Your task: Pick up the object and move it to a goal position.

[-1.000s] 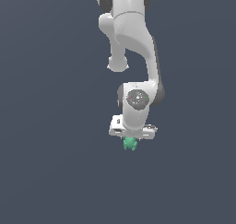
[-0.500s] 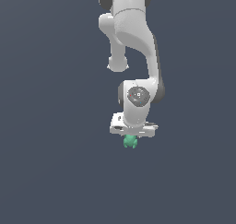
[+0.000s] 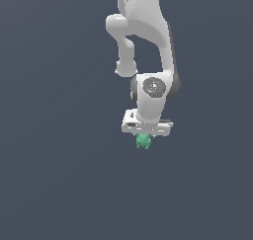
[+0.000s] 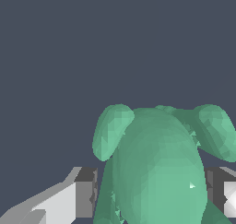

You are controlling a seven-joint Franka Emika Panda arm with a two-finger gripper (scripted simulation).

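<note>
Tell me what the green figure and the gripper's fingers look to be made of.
Green figure: a uniform teal, matte surface with faceted, lumpy shading and no texture or gloss; it looks like plain plastic or rubber, but the render leaves that open. Fingers: flat grey pads on white bodies with hard, straight edges, like rigid plastic or painted metal; they sit on either side of the figure.
</note>
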